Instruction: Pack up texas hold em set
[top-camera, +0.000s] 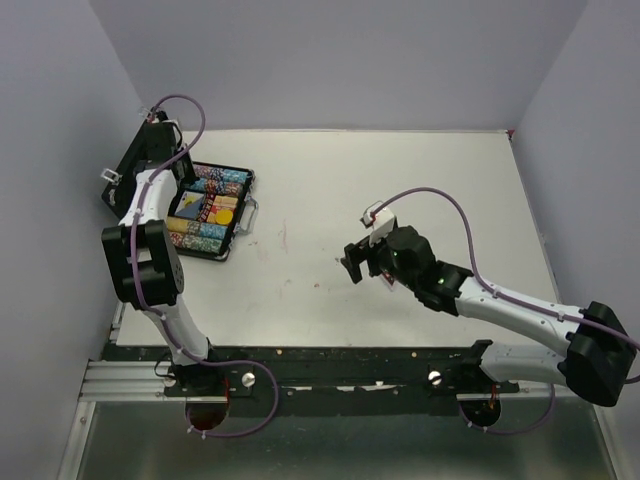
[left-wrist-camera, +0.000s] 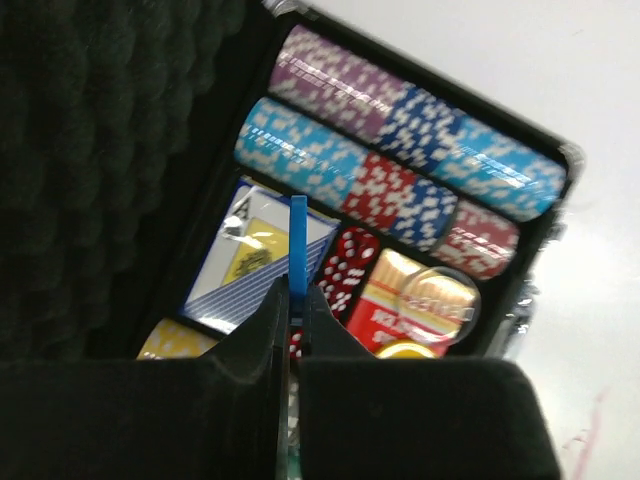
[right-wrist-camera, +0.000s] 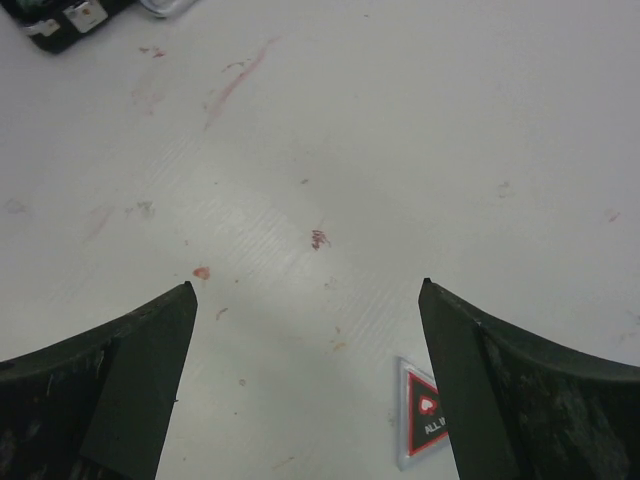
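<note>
The black case (top-camera: 244, 206) lies open at the far left, its foam lid (left-wrist-camera: 90, 150) standing up behind it. Rows of multicoloured chips (left-wrist-camera: 400, 150), a blue card deck (left-wrist-camera: 250, 265), red dice (left-wrist-camera: 350, 265), a red deck (left-wrist-camera: 425, 310) and a yellow disc (left-wrist-camera: 405, 350) lie inside. My left gripper (left-wrist-camera: 297, 300) hangs over the case, shut on a blue disc (left-wrist-camera: 298, 240) held edge-on. My right gripper (right-wrist-camera: 307, 284) is open well above the bare table at mid-right. A dark triangular token (right-wrist-camera: 420, 415) lies flat by its right finger (right-wrist-camera: 500, 400), partly hidden by it.
Grey walls close in the white table (top-camera: 400, 180) on the left, back and right. A silver handle (top-camera: 251, 213) sticks out from the case's right side. Faint red marks (right-wrist-camera: 318, 238) dot the tabletop. A corner of the case (right-wrist-camera: 60, 20) shows far ahead of the right gripper.
</note>
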